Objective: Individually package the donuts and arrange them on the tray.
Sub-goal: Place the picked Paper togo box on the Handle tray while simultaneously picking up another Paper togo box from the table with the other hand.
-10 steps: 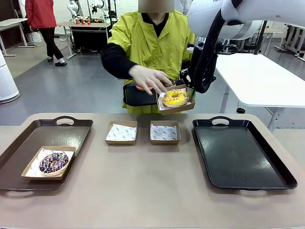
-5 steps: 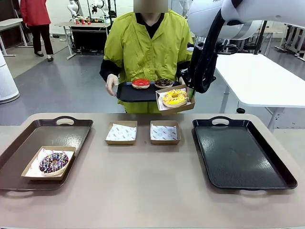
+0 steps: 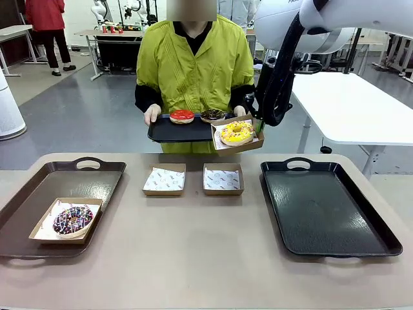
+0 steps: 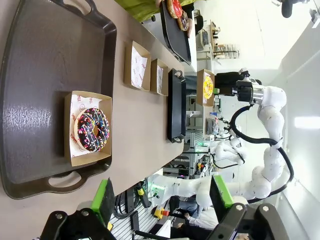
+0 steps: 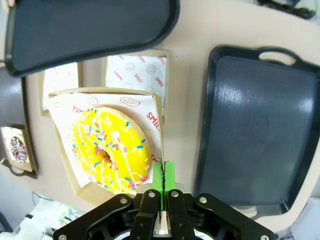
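My right gripper [image 5: 163, 173], pads pressed together, pinches a square cardboard box's [image 5: 160, 130] rim; inside, a glossy yellow sprinkled donut [image 5: 111, 150]. My left gripper [image 4: 162, 194] hangs spread.

Table [image 3: 193, 258]: a beige top with rounded corners is seen across the foreground.
Person [image 3: 193, 64]: placed at the far side of the table, dressed in a yellow-green jacket over black sleeves.
White table [image 3: 361, 110]: set behind and to the right, on light grey legs.
Floor [image 3: 84, 123]: grey and smooth.
Second person [image 3: 46, 16]: seen far back on the left, in a red top and dark trousers.
Far table [image 3: 135, 32]: set at the back, with small red items on it.
White cylinder [image 3: 8, 110]: cut off by the left edge, stood on the floor.
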